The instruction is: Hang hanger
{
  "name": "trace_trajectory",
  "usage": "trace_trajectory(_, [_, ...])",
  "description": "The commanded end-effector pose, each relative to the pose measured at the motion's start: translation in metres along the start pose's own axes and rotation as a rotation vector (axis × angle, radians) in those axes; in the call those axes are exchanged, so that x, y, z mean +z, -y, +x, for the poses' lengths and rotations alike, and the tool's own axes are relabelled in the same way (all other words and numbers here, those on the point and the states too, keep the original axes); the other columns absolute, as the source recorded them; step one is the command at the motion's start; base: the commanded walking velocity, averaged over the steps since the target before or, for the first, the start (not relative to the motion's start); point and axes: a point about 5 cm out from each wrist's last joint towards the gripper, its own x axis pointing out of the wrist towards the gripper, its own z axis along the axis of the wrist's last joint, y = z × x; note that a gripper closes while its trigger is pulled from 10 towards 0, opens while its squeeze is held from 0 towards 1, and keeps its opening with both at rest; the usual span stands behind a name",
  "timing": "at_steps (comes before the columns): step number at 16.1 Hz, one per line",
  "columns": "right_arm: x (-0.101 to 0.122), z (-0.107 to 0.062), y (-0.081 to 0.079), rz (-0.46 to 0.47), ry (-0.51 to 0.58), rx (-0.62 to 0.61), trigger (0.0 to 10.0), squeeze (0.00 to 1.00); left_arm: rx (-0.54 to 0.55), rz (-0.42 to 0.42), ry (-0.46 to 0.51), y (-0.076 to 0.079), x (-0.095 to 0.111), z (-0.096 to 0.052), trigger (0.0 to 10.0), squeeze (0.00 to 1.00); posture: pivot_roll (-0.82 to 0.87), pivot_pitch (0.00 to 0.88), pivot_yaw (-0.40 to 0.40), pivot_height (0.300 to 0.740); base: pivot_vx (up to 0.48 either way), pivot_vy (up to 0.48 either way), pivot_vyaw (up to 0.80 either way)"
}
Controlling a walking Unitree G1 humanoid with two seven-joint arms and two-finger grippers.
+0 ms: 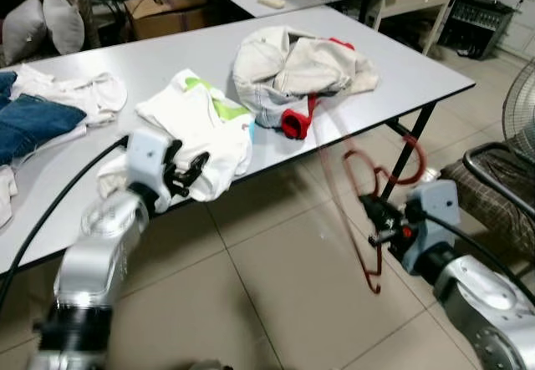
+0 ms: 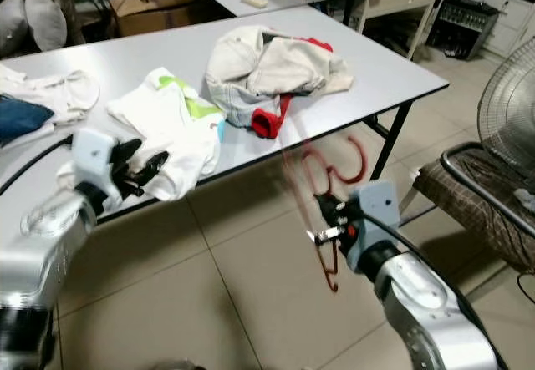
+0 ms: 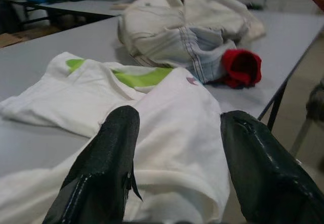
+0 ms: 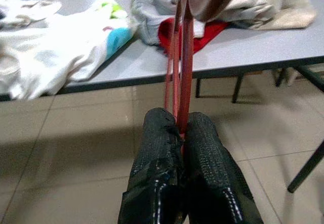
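A red hanger hangs blurred in the air beside the table's front edge, with my right gripper shut on its lower part. In the right wrist view the red hanger runs up from between the pressed fingers. My left gripper stands open over the edge of a white shirt with green and blue print that lies on the grey table. In the left wrist view the white shirt lies between and beyond the two spread fingers.
A beige and grey garment with red cuffs is heaped on the table beyond the shirt. Jeans and white clothes lie at the far left. A chair with a checked cushion and a fan stand at the right on the tiled floor.
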Motion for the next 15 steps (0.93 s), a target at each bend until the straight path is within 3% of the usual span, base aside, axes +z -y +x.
trace_trajectory(1, [0.014, -0.002, 0.001, -0.002, 0.089, -0.049, 10.0, 0.00, 0.053, -0.041, 0.060, 0.005, 0.005, -0.008, 10.0, 0.00, -0.02, 0.000, 0.000, 0.740, 0.000, 0.000, 0.00])
trace_trajectory(5, [0.012, -0.003, -0.009, -0.049, 0.103, -0.051, 10.0, 0.00, 0.109, -0.105, 0.050, 0.026, -0.008, -0.030, 10.0, 0.00, -0.02, 0.000, 0.009, 0.740, 0.208, 0.000, 0.00])
trace_trajectory(6, [0.010, -0.003, -0.009, 0.000, 0.117, -0.064, 10.0, 0.00, 0.110, -0.072, 0.037, 0.027, -0.012, -0.032, 10.0, 0.00, -0.02, 0.000, 0.010, 0.740, 0.349, 0.000, 0.00])
trace_trajectory(8, [0.014, 0.003, -0.012, -0.040, 0.120, -0.032, 10.0, 0.00, 0.123, -0.015, 0.048, 0.024, -0.007, -0.025, 10.0, 0.00, -0.01, 0.000, 0.015, 0.740, 0.375, 0.000, 0.40])
trace_trajectory(11, [0.012, 0.005, -0.016, -0.074, 0.103, 0.026, 10.0, 0.00, 0.157, -0.010, 0.067, 0.020, 0.002, -0.022, 10.0, 0.00, 0.00, 0.000, 0.017, 0.740, 0.398, 0.000, 0.80])
trace_trajectory(14, [0.010, 0.001, -0.011, 0.015, 0.113, -0.009, 10.0, 0.00, 0.161, -0.003, 0.057, 0.021, -0.001, -0.026, 10.0, 0.00, 0.00, 0.000, 0.018, 0.740, 0.415, 0.000, 0.16])
trace_trajectory(15, [0.008, 0.000, -0.007, 0.007, 0.107, -0.031, 10.0, 0.00, 0.132, -0.010, 0.031, 0.024, -0.005, -0.024, 10.0, 0.00, 0.00, 0.000, 0.019, 0.740, 0.360, 0.000, 0.00])
